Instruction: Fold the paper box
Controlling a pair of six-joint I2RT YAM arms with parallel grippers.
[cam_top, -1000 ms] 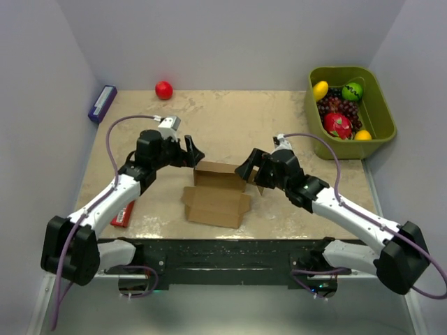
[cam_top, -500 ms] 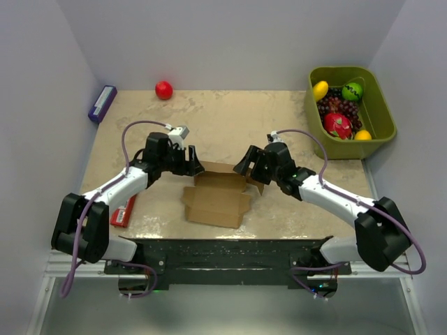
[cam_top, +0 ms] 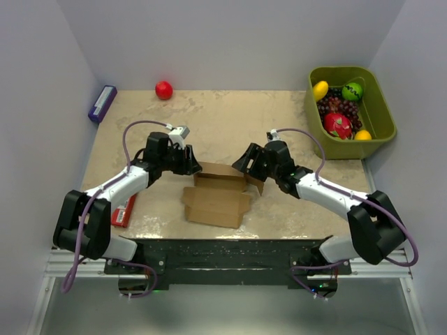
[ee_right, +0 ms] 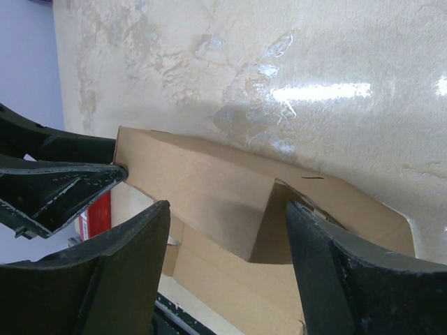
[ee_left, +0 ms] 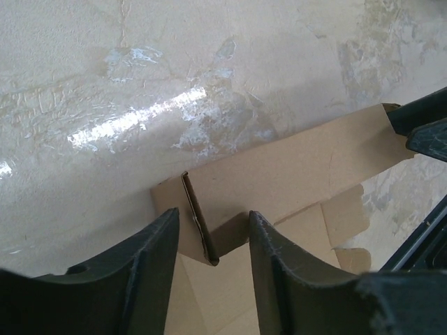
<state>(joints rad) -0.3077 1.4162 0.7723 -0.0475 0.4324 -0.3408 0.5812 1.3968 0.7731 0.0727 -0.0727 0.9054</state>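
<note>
arms: 2, the left arm (cam_top: 115, 190) and the right arm (cam_top: 328, 197). Bases at the near edge, both reaching in to the middle of the bench (cam_top: 230, 122).
red box (cam_top: 123, 211): 1, flat, near-left, just beside the left arm.
paper box (cam_top: 215, 204): 1, brown card, bench centre. Near panel lies flat with notched flaps, far wall stands up. It sits between the two pincers.
left pincer (ee_left: 213, 225): 1, part open, straddling the upright end flap at the far-left corner. Flap edge is just beside one finger, with a clear gap to the other. Not clamped.
right pincer (ee_right: 229, 209): 1, jaws wide, around the splayed-out flap at the far-right corner. Card is apart from both fingers. Nothing held.
cross-check: each wrist view shows the other pincer at the opposite end of the far wall.
bin (cam_top: 379, 112): 1, green, far-right, well apart from the paper box.
fruit in bin: 5 items. Yellow fruit (cam_top: 320, 89), green fruit (cam_top: 353, 91), grapes (cam_top: 336, 106), dragon fruit (cam_top: 338, 125), orange fruit (cam_top: 362, 135).
purple box (cam_top: 102, 103): 1, far-left edge.
ball (cam_top: 163, 89): 1, red, far edge, left of centre.
</note>
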